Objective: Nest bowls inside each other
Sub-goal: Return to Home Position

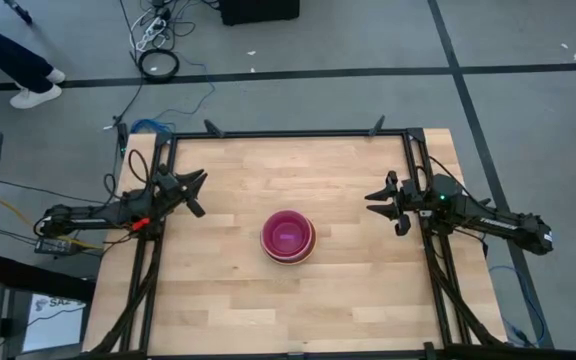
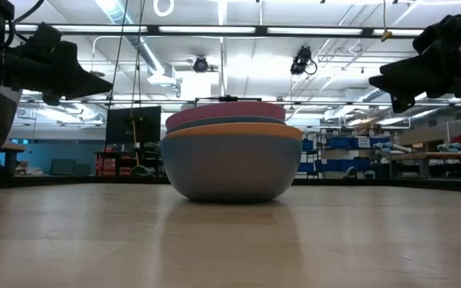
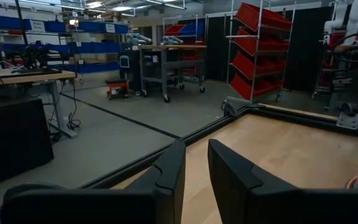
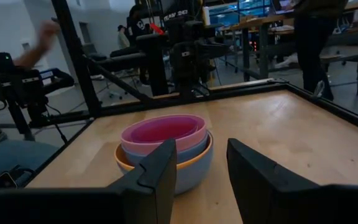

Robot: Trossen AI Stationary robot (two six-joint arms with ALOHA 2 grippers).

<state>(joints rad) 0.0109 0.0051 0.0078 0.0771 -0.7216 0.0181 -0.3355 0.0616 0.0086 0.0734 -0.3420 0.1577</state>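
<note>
The bowls stand nested in one stack (image 1: 288, 237) at the middle of the wooden table, its base on the tabletop. A pink bowl (image 4: 163, 134) sits on top, with a blue and an orange rim below it and a grey-blue outer bowl (image 2: 230, 168) at the bottom. My left gripper (image 1: 196, 193) hovers open at the table's left edge, well away from the stack. My right gripper (image 1: 383, 203) hovers open at the right edge, pointing toward the stack. Nothing lies between either pair of fingers (image 3: 194, 180) (image 4: 201, 174).
A black frame (image 1: 288, 133) runs along the table's far edge and both sides. Bare wood surrounds the stack on all sides. A person's legs (image 1: 18, 60) show on the floor beyond the far left corner, and cables (image 1: 158, 60) lie there.
</note>
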